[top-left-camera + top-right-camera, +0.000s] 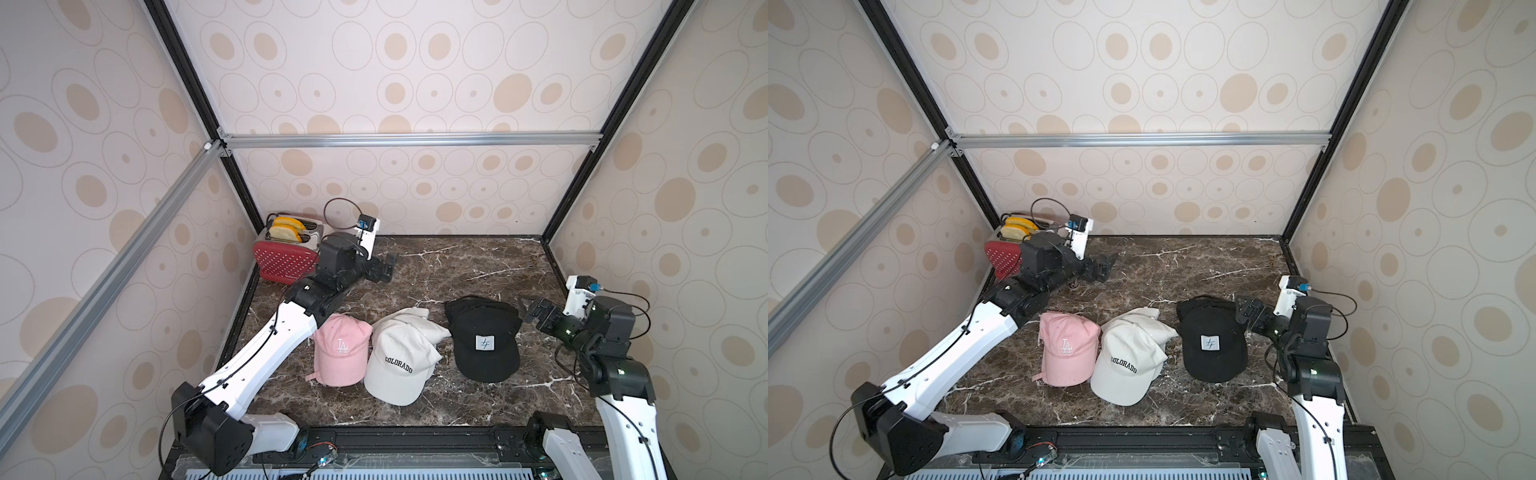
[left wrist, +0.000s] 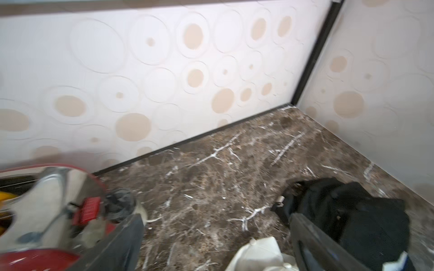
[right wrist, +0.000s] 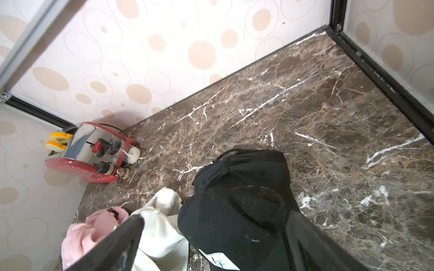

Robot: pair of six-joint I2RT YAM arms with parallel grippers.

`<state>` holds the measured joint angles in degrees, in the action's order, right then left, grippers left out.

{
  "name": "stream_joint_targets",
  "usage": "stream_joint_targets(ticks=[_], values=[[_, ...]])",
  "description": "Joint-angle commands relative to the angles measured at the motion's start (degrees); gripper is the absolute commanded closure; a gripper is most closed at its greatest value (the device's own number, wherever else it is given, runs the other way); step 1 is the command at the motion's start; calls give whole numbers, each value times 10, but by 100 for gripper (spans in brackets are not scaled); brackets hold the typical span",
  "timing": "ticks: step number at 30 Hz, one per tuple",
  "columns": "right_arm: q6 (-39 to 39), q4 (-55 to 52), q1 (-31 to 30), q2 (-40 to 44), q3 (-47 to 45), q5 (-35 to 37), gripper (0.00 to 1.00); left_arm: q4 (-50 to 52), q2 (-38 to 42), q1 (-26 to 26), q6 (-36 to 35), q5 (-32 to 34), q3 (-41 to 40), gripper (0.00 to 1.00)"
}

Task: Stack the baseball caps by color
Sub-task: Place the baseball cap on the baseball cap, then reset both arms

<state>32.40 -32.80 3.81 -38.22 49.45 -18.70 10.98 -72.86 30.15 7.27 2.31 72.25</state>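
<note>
The caps lie in a row near the front of the dark marble worktop (image 1: 478, 266), sorted into three piles: pink caps (image 1: 341, 353) with the LA logo beside the left arm (image 1: 257, 357), off-white caps (image 1: 399, 365) lettered COLORADO in the middle and touching the pink, and black caps (image 1: 484, 340) with a white patch a little apart on the right. To my eye the sorting looks done, though the off-white pile sits untidily, one cap poking out behind. That would explain the arms: the left one hangs over bare worktop beside the red toaster (image 1: 286, 257) in the back corner, its jaws wide and empty, while the right arm (image 1: 598, 332) hovers just beside the black pile, jaws equally wide, gripping nothing. Wallpaper (image 1: 395, 83) of beige ovals on an aluminium frame (image 1: 411, 139) closes in three sides
</note>
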Motion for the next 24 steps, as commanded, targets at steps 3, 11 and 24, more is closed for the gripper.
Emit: stream_joint_targets(ticks=[3,11,24], values=[[-19,-56,-4,-4,42,38,0,-23,47,-36,-17,213,-73,1],[-49,-223,-5,146,-43,95,0,-45,90,-105,21,243,-159,1],[73,169,-74,68,-174,125,0,-139,135,-198,41,436,-325,1]])
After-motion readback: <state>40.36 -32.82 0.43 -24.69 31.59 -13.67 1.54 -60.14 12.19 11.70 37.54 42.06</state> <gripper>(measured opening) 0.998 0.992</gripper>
